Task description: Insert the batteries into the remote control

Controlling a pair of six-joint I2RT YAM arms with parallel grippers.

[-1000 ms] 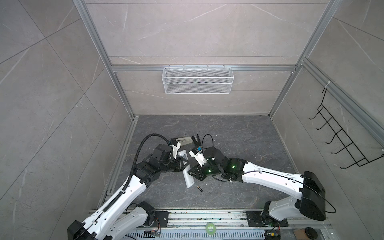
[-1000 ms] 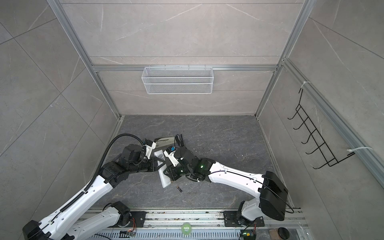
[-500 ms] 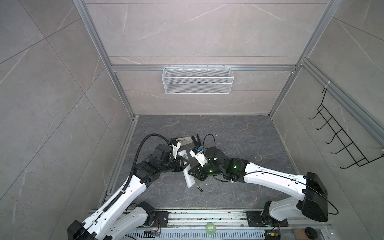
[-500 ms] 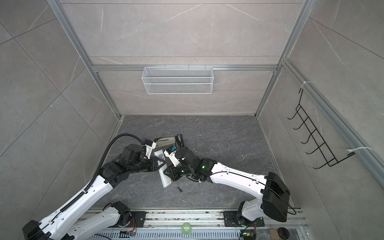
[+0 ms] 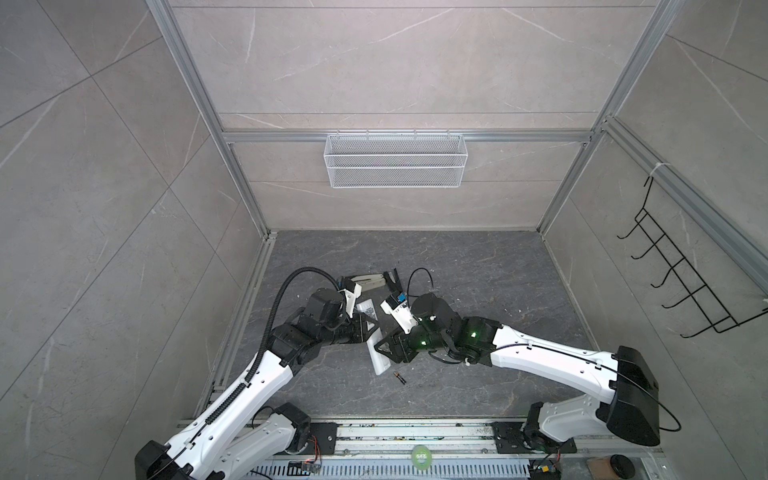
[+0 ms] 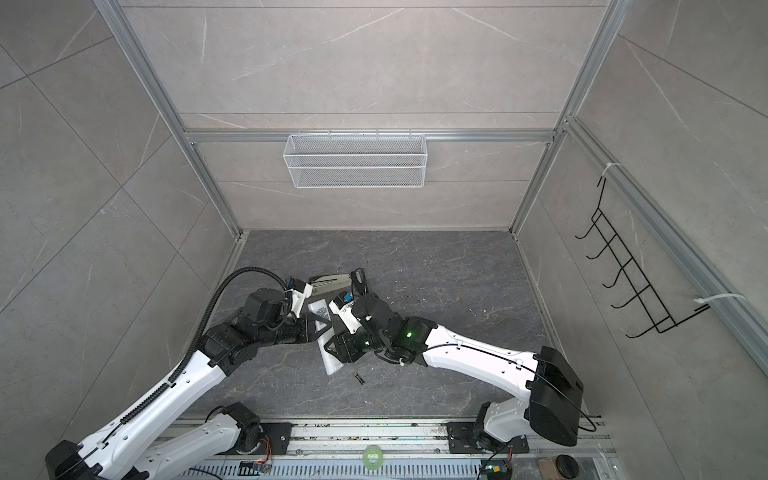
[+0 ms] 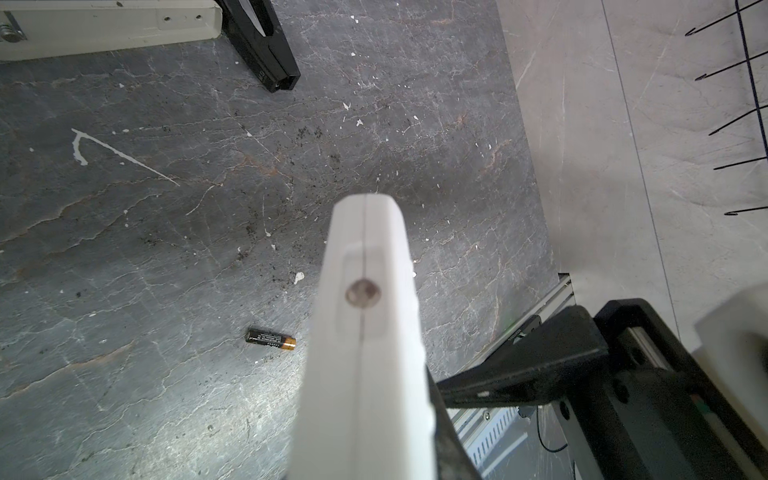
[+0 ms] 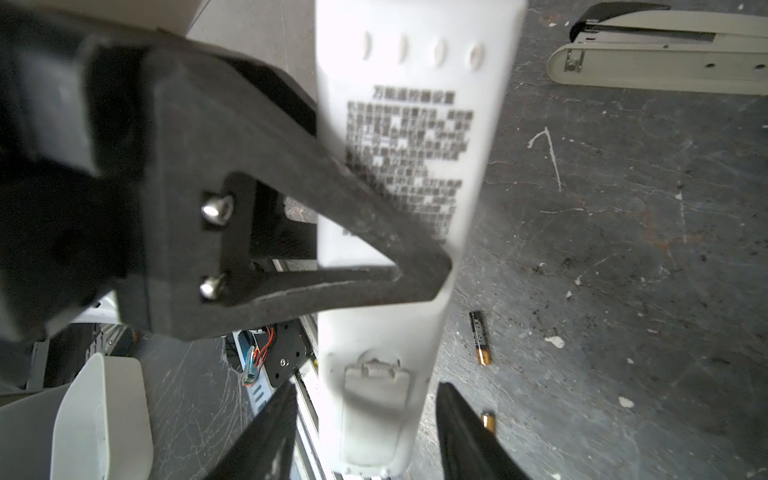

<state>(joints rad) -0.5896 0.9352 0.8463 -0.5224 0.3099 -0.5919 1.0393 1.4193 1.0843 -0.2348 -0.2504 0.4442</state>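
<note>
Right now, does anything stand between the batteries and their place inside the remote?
Yes: the cover on the remote still looks closed. The batteries lie on the floor.

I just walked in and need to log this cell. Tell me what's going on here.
The left gripper is shut on the white remote control, holding it with its printed back showing. The right gripper is open, its fingers straddling the end with the battery cover, which looks closed. Two batteries lie loose on the table beside it, one half hidden behind a finger. A stapler sits farther back, untouched.
</note>
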